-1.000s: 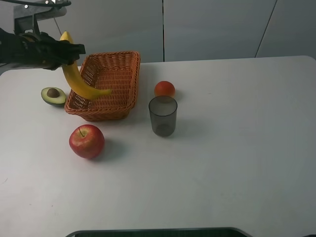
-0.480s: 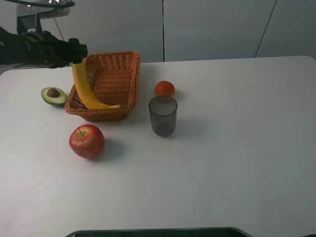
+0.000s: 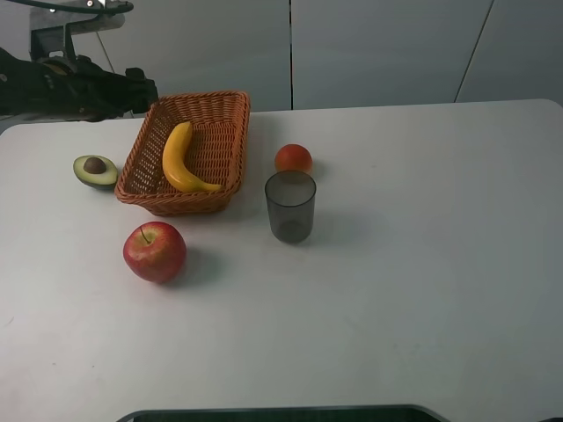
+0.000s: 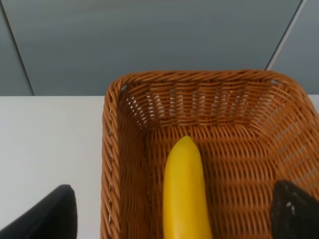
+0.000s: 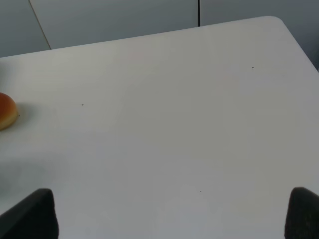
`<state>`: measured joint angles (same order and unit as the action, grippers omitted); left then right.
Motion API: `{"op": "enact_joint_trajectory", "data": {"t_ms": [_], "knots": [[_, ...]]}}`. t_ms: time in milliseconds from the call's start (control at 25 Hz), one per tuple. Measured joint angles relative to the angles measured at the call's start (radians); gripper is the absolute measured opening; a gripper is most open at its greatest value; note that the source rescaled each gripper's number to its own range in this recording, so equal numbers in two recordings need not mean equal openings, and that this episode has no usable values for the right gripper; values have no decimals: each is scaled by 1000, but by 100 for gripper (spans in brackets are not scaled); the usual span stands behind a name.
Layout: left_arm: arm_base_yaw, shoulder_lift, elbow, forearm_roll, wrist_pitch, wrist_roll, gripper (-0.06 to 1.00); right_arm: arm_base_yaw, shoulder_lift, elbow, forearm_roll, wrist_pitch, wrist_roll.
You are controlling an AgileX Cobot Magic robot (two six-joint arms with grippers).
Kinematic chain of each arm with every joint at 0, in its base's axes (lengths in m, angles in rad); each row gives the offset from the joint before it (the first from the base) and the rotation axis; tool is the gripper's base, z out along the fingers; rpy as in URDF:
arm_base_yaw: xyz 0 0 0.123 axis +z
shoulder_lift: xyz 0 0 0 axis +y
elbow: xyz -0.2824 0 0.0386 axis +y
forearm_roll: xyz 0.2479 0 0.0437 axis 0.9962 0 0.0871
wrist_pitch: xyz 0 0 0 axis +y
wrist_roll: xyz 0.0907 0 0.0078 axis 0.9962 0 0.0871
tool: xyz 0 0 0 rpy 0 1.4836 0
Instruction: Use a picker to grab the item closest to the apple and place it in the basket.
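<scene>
A yellow banana point(image 3: 183, 158) lies loose on the floor of the wicker basket point(image 3: 204, 95), at the back left of the table. My left gripper point(image 3: 143, 87) hovers just above the basket's left rim, open and holding nothing. In the left wrist view its dark fingertips point(image 4: 52, 214) stand wide apart on either side of the banana point(image 4: 185, 189), the left one outside the basket point(image 4: 199, 75). The red apple point(image 3: 155, 251) sits in front of the basket. My right gripper point(image 5: 169, 214) is open over bare table; the exterior high view does not show it.
A halved avocado point(image 3: 95, 170) lies left of the basket. An orange point(image 3: 293, 158) sits to the basket's right, also visible in the right wrist view as the orange point(image 5: 6, 110). A dark translucent cup point(image 3: 290, 207) stands in front of it.
The banana hung from my left gripper over the basket's left rim, then dropped. It now lies flat in the basket, and the gripper has let go.
</scene>
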<state>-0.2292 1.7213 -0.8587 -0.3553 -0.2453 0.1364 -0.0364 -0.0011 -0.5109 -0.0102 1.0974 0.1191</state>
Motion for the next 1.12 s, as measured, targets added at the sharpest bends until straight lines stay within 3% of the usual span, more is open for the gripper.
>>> {"op": "enact_joint_trajectory", "data": {"t_ms": [400, 1120], "knots": [[0, -82, 0, 38, 113, 0, 99, 0, 0, 0, 0, 0, 0], [0, -514, 0, 92, 618, -22, 99, 0, 0, 0, 0, 0, 0]]}}
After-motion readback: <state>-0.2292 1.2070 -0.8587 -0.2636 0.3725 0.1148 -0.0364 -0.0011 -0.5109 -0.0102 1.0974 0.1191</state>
